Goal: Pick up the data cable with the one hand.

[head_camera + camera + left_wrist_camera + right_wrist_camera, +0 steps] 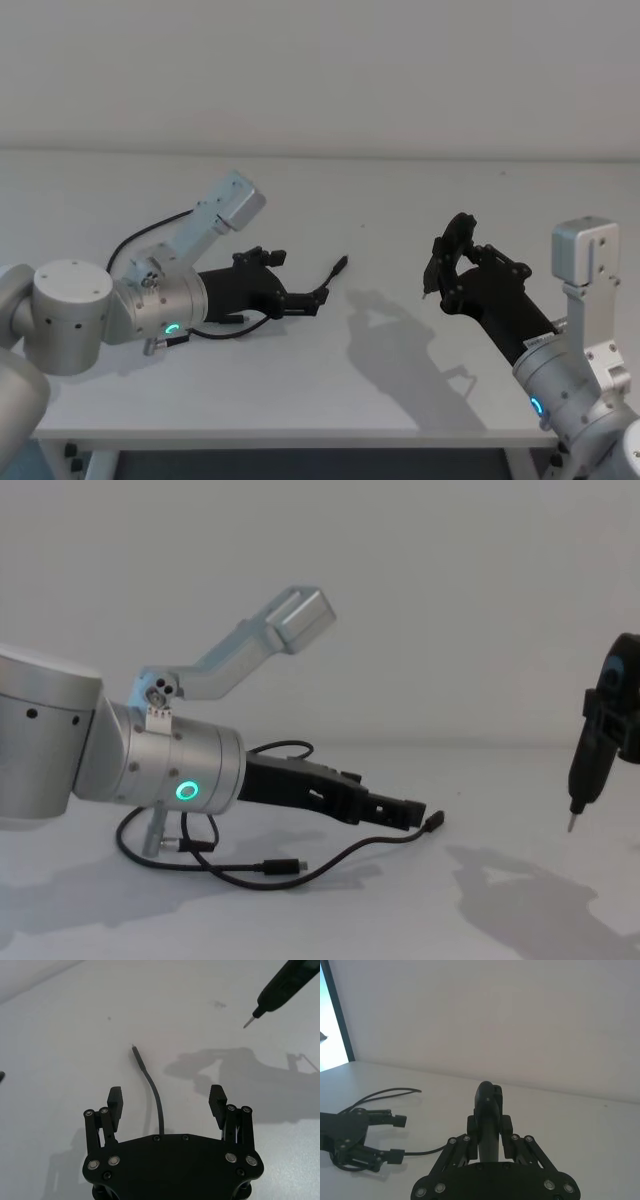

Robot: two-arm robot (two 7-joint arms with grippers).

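Right now my left gripper point(300, 282) lies low over the white tabletop point(400, 400), at the left middle of the head view. Its two fingers are wide apart and hold nothing.

In the left wrist view this gripper point(166, 1100) sits at the bottom of the frame. The data cable point(150, 1082) runs up the middle between the two black pads point(115, 1097). Its end points to the top of the frame, and the pads do not touch it.

In the chest view the cable point(330, 858) lies on the tabletop in loose loops at the lower left. One plug point(435, 822) sits just past the tips of my left gripper point(405, 810). The other plug point(285, 867) lies lower down, near the bottom middle.

My right gripper point(450, 255) hangs in the air at the right of the head view, well apart from the cable. Its fingers are closed around a black screwdriver.
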